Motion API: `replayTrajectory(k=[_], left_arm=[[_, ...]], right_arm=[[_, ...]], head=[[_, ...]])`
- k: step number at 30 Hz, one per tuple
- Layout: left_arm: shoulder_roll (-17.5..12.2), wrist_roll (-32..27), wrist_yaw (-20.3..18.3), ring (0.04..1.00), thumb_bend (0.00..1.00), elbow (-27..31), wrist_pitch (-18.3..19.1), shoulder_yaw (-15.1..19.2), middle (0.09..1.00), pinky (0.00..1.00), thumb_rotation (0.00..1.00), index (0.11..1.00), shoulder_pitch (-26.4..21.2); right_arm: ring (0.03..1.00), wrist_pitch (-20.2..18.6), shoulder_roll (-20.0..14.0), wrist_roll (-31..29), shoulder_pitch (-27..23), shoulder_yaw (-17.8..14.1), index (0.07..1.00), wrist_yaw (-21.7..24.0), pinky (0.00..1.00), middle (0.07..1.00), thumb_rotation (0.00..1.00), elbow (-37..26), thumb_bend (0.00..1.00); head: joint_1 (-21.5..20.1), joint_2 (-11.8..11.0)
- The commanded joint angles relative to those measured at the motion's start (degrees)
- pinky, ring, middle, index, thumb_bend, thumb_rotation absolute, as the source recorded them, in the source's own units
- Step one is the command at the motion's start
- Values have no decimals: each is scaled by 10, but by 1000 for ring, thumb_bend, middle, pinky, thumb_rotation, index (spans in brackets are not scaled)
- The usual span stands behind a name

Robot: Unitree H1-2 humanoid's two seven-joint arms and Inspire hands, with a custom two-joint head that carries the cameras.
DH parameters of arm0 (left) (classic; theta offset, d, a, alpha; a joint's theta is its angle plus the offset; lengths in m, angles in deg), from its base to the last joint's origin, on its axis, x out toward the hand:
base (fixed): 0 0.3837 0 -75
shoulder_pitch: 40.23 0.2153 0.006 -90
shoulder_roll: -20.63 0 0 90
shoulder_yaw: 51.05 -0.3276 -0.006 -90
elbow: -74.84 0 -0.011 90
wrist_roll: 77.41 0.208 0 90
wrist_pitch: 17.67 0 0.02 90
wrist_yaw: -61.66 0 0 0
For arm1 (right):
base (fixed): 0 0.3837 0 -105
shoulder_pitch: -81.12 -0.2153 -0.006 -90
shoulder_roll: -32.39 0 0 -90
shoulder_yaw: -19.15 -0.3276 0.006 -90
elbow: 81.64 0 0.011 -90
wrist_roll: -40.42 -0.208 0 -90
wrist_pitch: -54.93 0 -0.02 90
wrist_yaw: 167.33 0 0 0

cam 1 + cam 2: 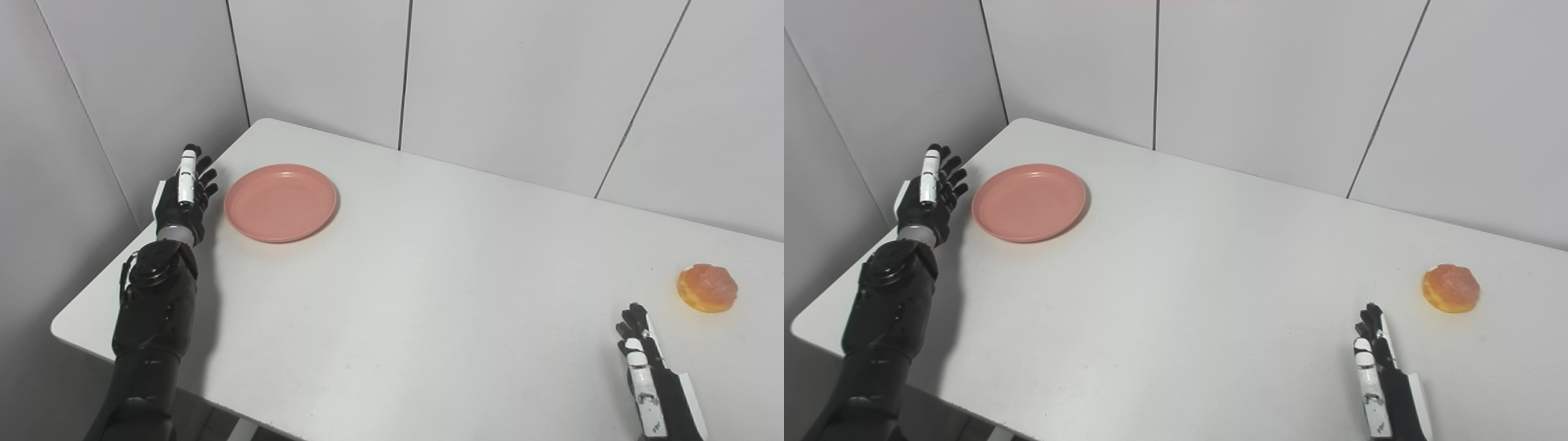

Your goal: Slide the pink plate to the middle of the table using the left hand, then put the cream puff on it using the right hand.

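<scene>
Pink plate (280,203) lies flat on the white table (429,275), just past the left hand's (184,197) fingertip side and a bit to its right. It is near that hand but not touching it. I think the left hand stands there, on the outer side of the plate, so it can push the plate toward the middle. Its fingers are straight, spread apart, and hold nothing. Being round, the plate has no long side and points no special way; its hollow faces up. Cream puff (707,288) sits just ahead and to the right of the right hand (649,373), apart from it. That hand is flat, fingers straight, empty, and seems to wait.
</scene>
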Motion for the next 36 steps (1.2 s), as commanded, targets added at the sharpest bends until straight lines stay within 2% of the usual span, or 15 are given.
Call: replayTrajectory(k=[1,9,14,18,22,26,28,30,33,36], left_arm=[[-24,-5,-2,944,347,5,-25,7,951,940,1000,938,-30],[-29,-4,-20,919,367,-47,-60,1,932,906,987,923,-33],[-30,-2,-26,889,371,-97,-89,-3,903,875,875,887,-45],[-34,-2,-28,879,364,-137,-103,-8,895,865,846,879,-58],[-33,-16,-39,880,370,-168,-105,-7,889,878,855,872,-72],[-25,-24,-43,890,433,-172,-98,-12,899,890,866,892,-77],[-17,-26,-46,890,460,-161,-97,-19,901,867,903,891,-72],[-11,-25,-50,906,447,-151,-98,-27,917,878,969,907,-66],[-4,-26,-51,928,400,-152,-97,-32,931,933,961,918,-66],[2,-28,-54,934,392,-161,-94,-36,938,945,992,917,-69]], right_arm=[[979,6,-1,-1,-7,-2,993,-3,1000,986,1000,-17,19],[981,8,-2,-5,-7,-3,994,0,1000,985,1000,-14,25],[975,6,-1,-1,-6,-3,988,-2,1000,981,1000,-16,25],[973,-1,-1,3,-5,-2,985,-4,1000,979,1000,-22,30],[972,-2,-1,1,-4,-4,984,-3,1000,978,1000,-22,31],[973,3,0,-1,-5,-4,986,-3,1000,980,1000,-18,34],[974,7,0,-2,-6,-3,986,-3,1000,979,1000,-16,41],[972,8,0,-2,-7,-3,986,-2,1000,978,1000,-14,39],[972,14,0,-1,-8,-2,986,-3,1000,980,1000,-11,34],[967,8,1,5,-8,-1,981,-6,994,976,1000,-14,35]], head=[[1,1],[-2,2],[-3,4],[-3,5],[0,6],[-2,6],[-4,6],[-4,6],[-6,6],[-9,8]])
